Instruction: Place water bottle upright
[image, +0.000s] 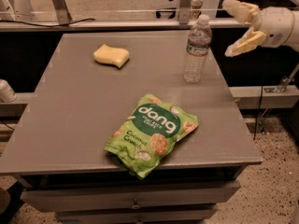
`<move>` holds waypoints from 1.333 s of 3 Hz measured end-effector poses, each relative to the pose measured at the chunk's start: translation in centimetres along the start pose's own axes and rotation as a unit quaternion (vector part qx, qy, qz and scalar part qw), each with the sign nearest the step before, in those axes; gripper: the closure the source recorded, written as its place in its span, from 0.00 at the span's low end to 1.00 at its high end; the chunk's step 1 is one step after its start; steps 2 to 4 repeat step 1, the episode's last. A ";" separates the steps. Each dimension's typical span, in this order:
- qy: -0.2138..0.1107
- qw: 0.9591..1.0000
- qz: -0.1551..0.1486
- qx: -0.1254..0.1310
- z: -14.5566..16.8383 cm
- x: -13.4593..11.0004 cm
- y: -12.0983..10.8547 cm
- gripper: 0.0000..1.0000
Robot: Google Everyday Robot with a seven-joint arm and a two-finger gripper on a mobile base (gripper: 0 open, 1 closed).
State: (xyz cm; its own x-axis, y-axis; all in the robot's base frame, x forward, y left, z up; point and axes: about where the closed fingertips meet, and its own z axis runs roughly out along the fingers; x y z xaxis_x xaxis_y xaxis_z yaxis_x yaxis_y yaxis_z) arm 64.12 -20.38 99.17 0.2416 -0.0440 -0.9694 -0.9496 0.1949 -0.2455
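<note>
The water bottle [196,49] is a clear, ribbed plastic bottle with a white cap and a label band. It stands upright on the grey table [70,111], near the far right edge. My gripper [236,27] is to the right of the bottle and beyond the table's right edge, at about the height of the bottle's cap. Its two pale fingers are spread open and hold nothing. A clear gap separates it from the bottle.
A green bag of dang coconut chips [152,132] lies flat near the table's front edge. A yellow sponge [111,56] lies at the back left. A metal rail and frame legs [117,18] run behind the table. Speckled floor [275,171] lies to the right.
</note>
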 end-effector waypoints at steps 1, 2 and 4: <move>0.010 1.000 -0.021 0.007 -1.8 -1.5 -0.4 0.00; 0.010 1.000 -0.021 0.007 -1.8 -1.5 -0.4 0.00; 0.010 1.000 -0.021 0.007 -1.8 -1.5 -0.4 0.00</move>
